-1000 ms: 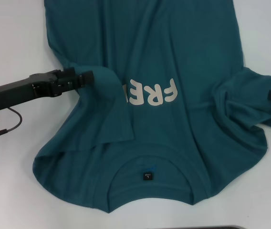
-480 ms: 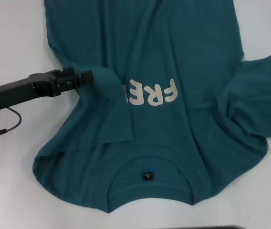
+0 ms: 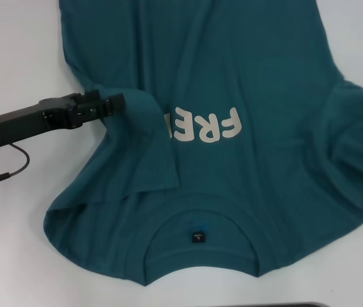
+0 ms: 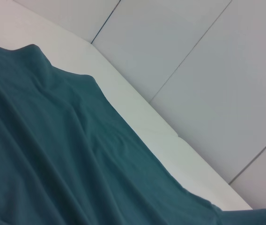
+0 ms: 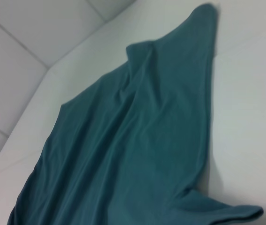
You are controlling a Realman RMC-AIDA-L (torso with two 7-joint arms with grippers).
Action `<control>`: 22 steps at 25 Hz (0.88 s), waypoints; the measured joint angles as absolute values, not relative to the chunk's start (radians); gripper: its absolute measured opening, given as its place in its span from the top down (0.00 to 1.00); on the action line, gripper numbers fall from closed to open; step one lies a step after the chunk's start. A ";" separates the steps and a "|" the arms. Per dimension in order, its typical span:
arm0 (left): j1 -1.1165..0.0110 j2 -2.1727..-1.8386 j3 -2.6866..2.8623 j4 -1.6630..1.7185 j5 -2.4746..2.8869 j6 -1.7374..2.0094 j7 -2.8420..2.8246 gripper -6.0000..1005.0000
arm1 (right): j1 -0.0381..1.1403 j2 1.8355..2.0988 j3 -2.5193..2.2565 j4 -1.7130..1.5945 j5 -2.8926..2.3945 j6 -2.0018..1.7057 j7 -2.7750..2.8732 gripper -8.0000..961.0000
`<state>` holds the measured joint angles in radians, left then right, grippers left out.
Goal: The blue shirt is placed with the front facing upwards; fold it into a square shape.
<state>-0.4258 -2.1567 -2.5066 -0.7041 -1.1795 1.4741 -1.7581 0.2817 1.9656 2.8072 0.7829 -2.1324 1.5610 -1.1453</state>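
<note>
On the white table [image 3: 15,57], blue shirt [image 3: 232,64] front up, left sleeve folded over the chest, left gripper [image 3: 114,102] pinching that fold, right gripper out of view

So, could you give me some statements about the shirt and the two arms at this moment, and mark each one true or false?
1. The left gripper is at the blue shirt's folded-in sleeve. True.
2. The white letters on the chest are fully visible. False: a fold of cloth covers part of them.
3. The right gripper shows in the head view. False: it is out of view.
4. A small black label sits inside the collar. True.
5. The shirt is already a square. False: it lies mostly spread on the white table.
</note>
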 joint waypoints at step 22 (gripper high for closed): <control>-0.432 -2.154 -2.507 -0.696 -1.180 1.472 -1.758 0.12 | 0.304 1.957 2.805 0.795 -2.034 1.635 -1.140 0.91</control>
